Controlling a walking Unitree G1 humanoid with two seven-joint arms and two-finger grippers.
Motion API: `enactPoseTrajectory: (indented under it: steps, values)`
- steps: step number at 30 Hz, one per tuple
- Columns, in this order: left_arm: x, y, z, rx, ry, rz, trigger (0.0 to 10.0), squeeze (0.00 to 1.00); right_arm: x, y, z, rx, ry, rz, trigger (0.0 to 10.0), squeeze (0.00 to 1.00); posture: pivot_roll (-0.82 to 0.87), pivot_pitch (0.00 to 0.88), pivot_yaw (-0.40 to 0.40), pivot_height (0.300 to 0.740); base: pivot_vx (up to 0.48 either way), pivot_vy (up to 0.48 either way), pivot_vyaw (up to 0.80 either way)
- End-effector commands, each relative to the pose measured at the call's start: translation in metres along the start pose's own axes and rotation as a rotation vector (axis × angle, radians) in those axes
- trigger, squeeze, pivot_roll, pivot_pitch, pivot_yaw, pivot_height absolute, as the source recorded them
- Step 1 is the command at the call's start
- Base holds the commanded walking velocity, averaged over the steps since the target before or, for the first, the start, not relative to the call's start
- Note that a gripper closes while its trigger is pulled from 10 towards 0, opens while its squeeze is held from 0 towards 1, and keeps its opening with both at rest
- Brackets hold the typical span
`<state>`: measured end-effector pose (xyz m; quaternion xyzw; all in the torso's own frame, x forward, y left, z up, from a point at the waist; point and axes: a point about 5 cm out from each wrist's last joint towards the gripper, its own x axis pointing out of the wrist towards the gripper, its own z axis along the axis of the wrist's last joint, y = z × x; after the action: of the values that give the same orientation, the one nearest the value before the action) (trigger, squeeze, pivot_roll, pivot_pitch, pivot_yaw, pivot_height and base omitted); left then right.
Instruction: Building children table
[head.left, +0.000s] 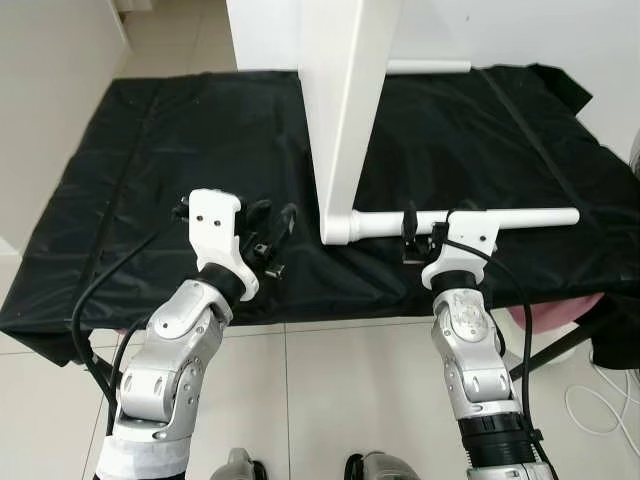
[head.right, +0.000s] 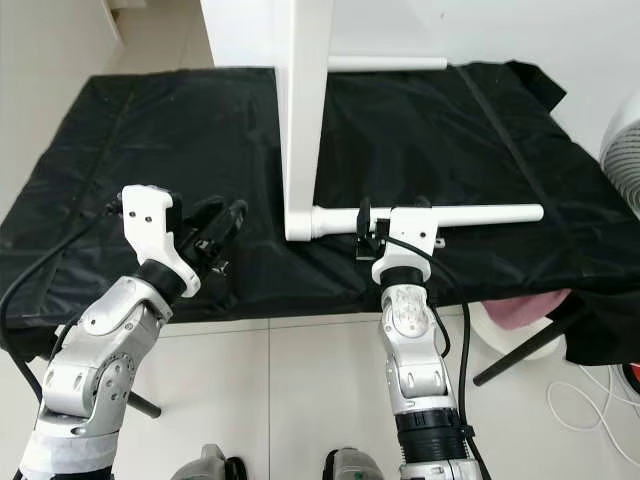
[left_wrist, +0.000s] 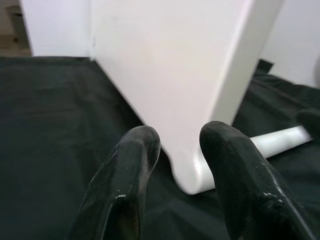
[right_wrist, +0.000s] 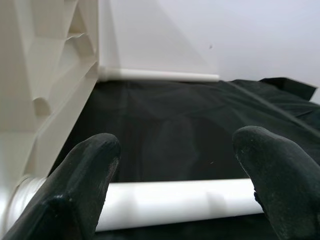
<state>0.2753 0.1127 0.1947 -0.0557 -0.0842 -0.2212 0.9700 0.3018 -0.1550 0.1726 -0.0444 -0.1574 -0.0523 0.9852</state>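
Note:
The white tabletop panel (head.left: 345, 100) stands on its edge on a black cloth (head.left: 180, 140). A white round leg (head.left: 520, 216) sticks out sideways from its near lower corner, and a second leg (head.left: 430, 67) lies at the back. My right gripper (head.left: 422, 235) is open at the near leg close to the panel; in the right wrist view the leg (right_wrist: 175, 202) runs across between the wide-spread fingers (right_wrist: 90, 165). My left gripper (head.left: 272, 228) is open and holds nothing, hovering just left of the panel's lower corner (left_wrist: 192, 175).
The black cloth covers a low platform whose front edge is by my arms. A pink object (head.left: 560, 310) and a black stand leg (head.left: 555, 348) sit at the front right, a white cable (head.left: 600, 400) lies on the tiles, and a wall (head.left: 50, 100) stands to the left.

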Motion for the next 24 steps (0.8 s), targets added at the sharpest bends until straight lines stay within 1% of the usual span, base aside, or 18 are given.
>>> enactPoseTrajectory:
  steps: [1, 2, 6, 9, 11, 12, 14, 16, 17, 18, 24]
  values:
    - [0.002, 0.003, -0.004, 0.022, 0.012, 0.028, 10.0, 0.0, 0.002, -0.002, -0.002, 0.001, 0.001, -0.016, 10.0, 0.0, -0.07, 0.033, 0.031, 0.74, 0.0, 0.0, 0.0]
    - [0.003, 0.005, -0.007, 0.04, 0.015, 0.049, 10.0, 0.0, 0.003, -0.003, -0.002, 0.005, 0.0, -0.024, 10.0, 0.0, -0.08, 0.03, 0.031, 0.74, 0.0, 0.0, 0.0]
    - [0.005, 0.006, -0.008, 0.048, 0.005, 0.072, 10.0, 0.0, 0.004, -0.002, -0.002, 0.026, -0.001, -0.008, 10.0, 0.0, -0.08, 0.035, 0.034, 0.74, 0.0, 0.0, 0.0]
    - [0.008, 0.009, -0.012, 0.074, -0.023, 0.114, 10.0, 0.0, 0.005, 0.0, -0.001, 0.04, -0.017, 0.03, 10.0, 0.0, -0.08, 0.035, 0.034, 0.74, 0.0, 0.0, 0.0]
    - [0.009, 0.011, -0.011, 0.118, -0.037, 0.14, 10.0, 0.0, 0.006, -0.001, -0.002, 0.058, -0.014, 0.042, 10.0, 0.0, -0.08, 0.037, 0.037, 0.74, 0.0, 0.0, 0.0]
    - [0.009, 0.011, -0.011, 0.118, -0.037, 0.14, 10.0, 0.0, 0.006, -0.001, -0.002, 0.058, -0.014, 0.042, 10.0, 0.0, -0.08, 0.037, 0.037, 0.74, 0.0, 0.0, 0.0]
    - [0.009, 0.015, -0.012, 0.119, -0.036, 0.188, 10.0, 0.0, 0.005, 0.001, -0.003, 0.068, -0.008, 0.061, 10.0, 0.0, -0.08, 0.034, 0.045, 0.74, 0.0, 0.0, 0.0]
    - [0.009, 0.02, -0.014, 0.083, -0.029, 0.225, 10.0, 0.0, 0.006, 0.004, -0.004, 0.082, -0.006, 0.091, 10.0, 0.0, -0.08, 0.035, 0.051, 0.74, 0.0, 0.0, 0.0]
    - [0.01, 0.021, -0.015, 0.071, -0.032, 0.219, 10.0, 0.0, 0.006, 0.004, -0.004, 0.081, -0.006, 0.095, 10.0, 0.0, -0.09, 0.039, 0.053, 0.74, 0.0, 0.0, 0.0]
    - [0.01, 0.02, -0.014, 0.069, -0.044, 0.209, 10.0, 0.0, 0.006, 0.005, -0.004, 0.078, -0.006, 0.104, 10.0, 0.0, -0.09, 0.039, 0.053, 0.74, 0.0, 0.0, 0.0]
    - [0.011, 0.018, -0.016, 0.071, -0.044, 0.201, 10.0, 0.0, 0.007, 0.007, -0.004, 0.069, -0.007, 0.118, 10.0, 0.0, -0.09, 0.039, 0.057, 0.74, 0.0, 0.0, 0.0]
